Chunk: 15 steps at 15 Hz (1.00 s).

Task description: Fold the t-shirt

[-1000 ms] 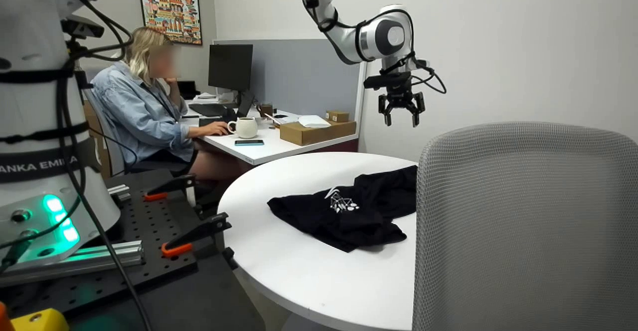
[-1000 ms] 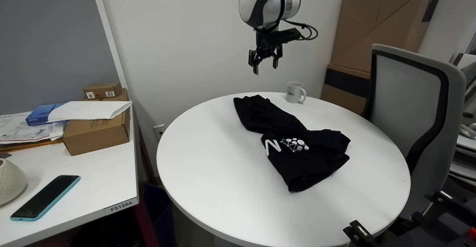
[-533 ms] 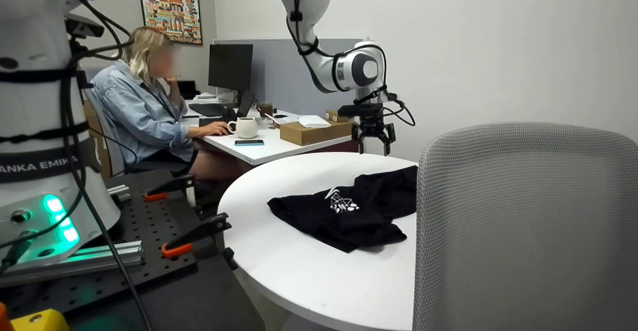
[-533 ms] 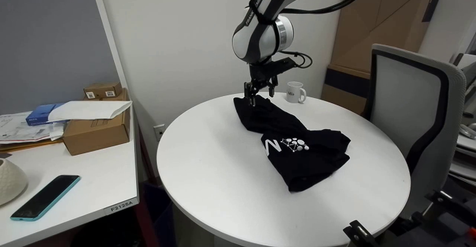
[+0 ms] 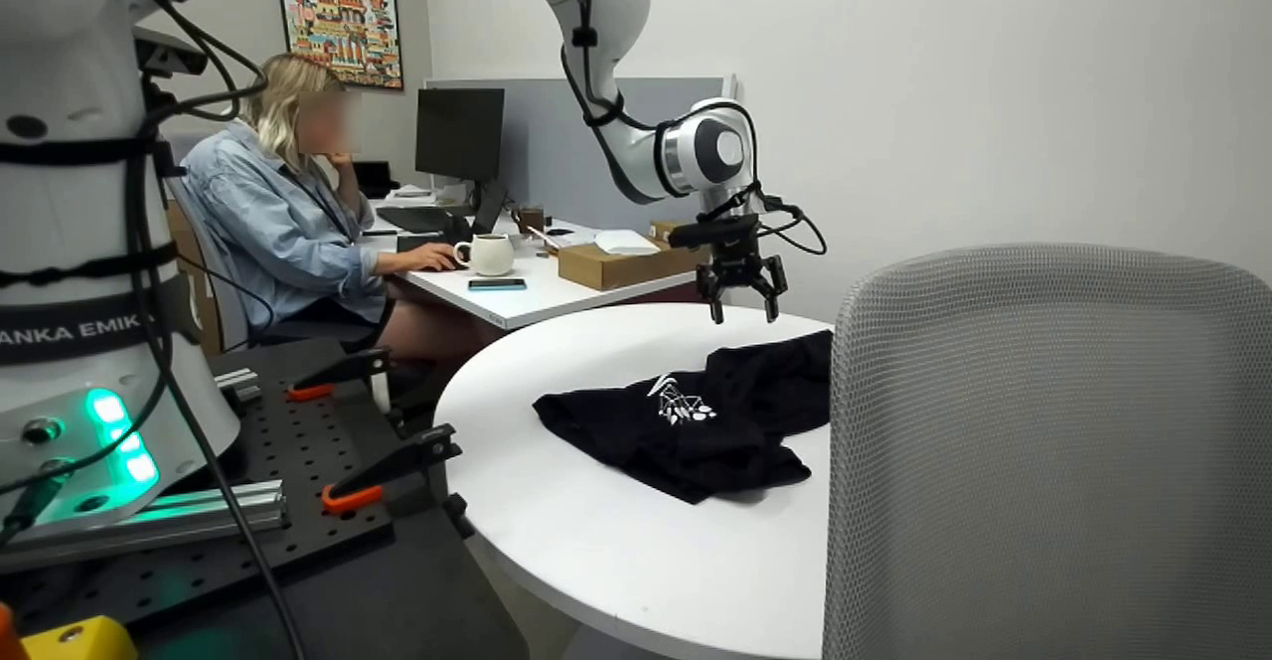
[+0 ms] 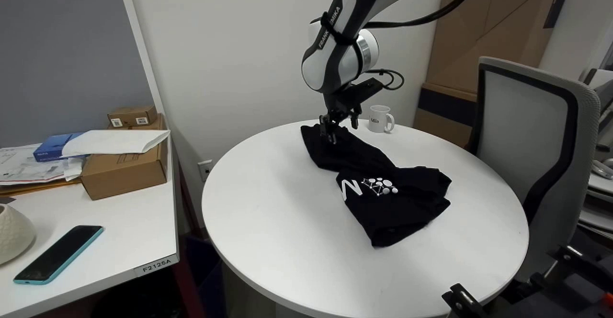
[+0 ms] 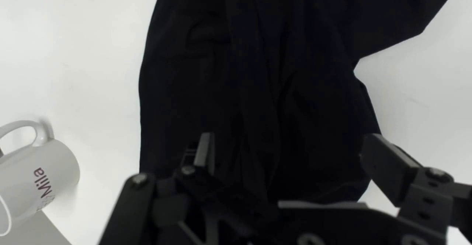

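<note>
The black t-shirt (image 5: 636, 436) lies bunched and folded across the round white table, its white print facing up. In an exterior view the chair back hides one end of it; in an exterior view (image 6: 402, 212) its full length shows, from the wall side to the near side. My gripper (image 5: 743, 318) is open and empty, pointing down above the wall-side end of the shirt; it also shows in an exterior view (image 6: 342, 134). In the wrist view the open fingers (image 7: 287, 141) span much of the shirt's width (image 7: 250, 71), with dark folds running between them.
A white mug (image 6: 379, 119) stands on the round table (image 6: 268, 227) beside the shirt's wall-side end; it also shows in the wrist view (image 7: 44, 175). A mesh chair (image 5: 1043, 461) stands against the table. A desk with cardboard boxes (image 5: 631, 264) and a seated person (image 5: 283, 203) are nearby.
My gripper has come down from high above the table to just over the shirt's wall-side end, and has tilted slightly. The gripper stays open. The shirt has not moved.
</note>
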### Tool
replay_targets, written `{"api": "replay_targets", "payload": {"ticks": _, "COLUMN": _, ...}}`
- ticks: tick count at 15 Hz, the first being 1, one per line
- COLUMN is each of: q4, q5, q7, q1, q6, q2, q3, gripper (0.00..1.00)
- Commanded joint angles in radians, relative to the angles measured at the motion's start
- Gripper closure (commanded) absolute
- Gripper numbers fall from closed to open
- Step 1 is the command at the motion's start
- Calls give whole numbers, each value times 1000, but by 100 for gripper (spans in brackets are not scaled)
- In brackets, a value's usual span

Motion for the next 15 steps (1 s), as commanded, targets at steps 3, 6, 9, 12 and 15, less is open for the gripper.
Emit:
{"api": "replay_targets", "payload": {"ticks": 3, "q4": 61, "q5": 12, "q7": 4, "q1": -23, "q6": -22, "q2": 35, "q3": 10, "gripper": 0}}
{"api": "replay_targets", "payload": {"ticks": 6, "q4": 107, "q5": 15, "q7": -7, "q1": -33, "q6": -29, "q2": 66, "q3": 14, "gripper": 0}}
{"api": "replay_targets", "payload": {"ticks": 9, "q4": 165, "q5": 20, "q7": -10, "q1": -41, "q6": -38, "q2": 110, "q3": 19, "gripper": 0}}
{"api": "replay_targets", "payload": {"ticks": 12, "q4": 228, "q5": 22, "q7": -15, "q1": -43, "q6": -52, "q2": 156, "q3": 20, "gripper": 0}}
{"api": "replay_targets", "payload": {"ticks": 15, "q4": 287, "q5": 28, "q7": -17, "q1": -47, "q6": -74, "q2": 199, "q3": 23, "gripper": 0}}
